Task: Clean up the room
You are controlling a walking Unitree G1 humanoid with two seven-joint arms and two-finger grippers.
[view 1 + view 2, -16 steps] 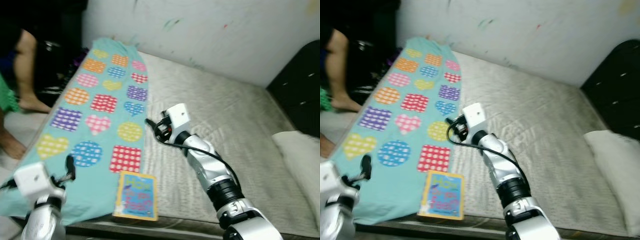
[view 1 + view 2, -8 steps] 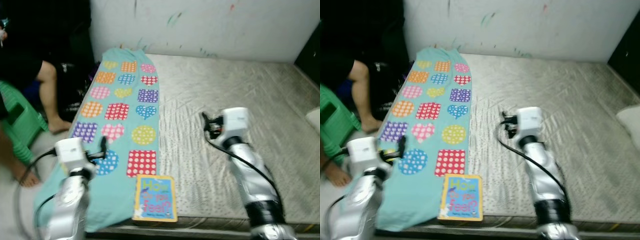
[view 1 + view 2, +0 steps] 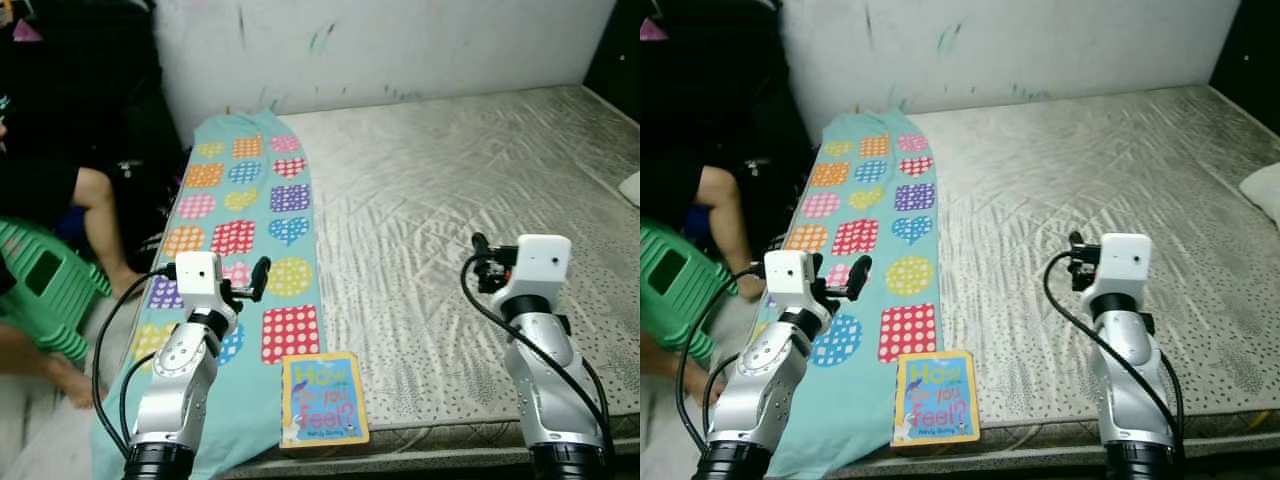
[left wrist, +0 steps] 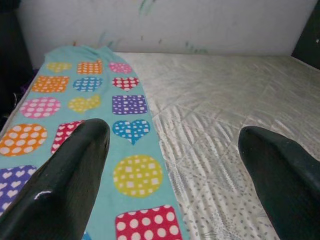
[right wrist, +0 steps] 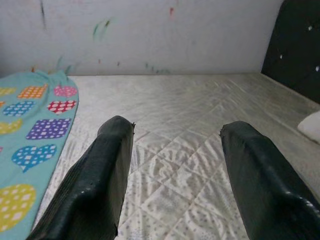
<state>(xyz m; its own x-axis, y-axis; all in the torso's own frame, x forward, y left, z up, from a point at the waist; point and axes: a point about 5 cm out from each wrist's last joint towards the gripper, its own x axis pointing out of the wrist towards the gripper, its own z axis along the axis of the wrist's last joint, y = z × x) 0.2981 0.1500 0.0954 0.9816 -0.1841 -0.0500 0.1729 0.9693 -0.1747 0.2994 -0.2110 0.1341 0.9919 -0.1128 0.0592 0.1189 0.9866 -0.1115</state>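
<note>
A teal blanket (image 3: 245,190) printed with coloured hearts, squares and circles lies along the left side of a bare quilted mattress (image 3: 450,170). A picture book (image 3: 322,399) rests flat at the mattress's front edge, half on the blanket's corner. My left gripper (image 4: 172,135) hovers open over the blanket's near part, left of the book, and holds nothing. My right gripper (image 5: 175,127) hovers open over the bare mattress, well right of the book, also with nothing in it.
A person sits off the bed's left side, with a bare leg (image 3: 95,215) by a green plastic stool (image 3: 40,290). A white pillow (image 3: 632,187) peeks in at the right edge. A marked white wall (image 3: 400,40) runs behind the bed, with a dark headboard (image 3: 612,40) at far right.
The camera has swung, so the whole bed has shifted in view. My left gripper has risen to over the blanket. My right gripper has moved away from the blanket's edge, out over the bare mattress.
</note>
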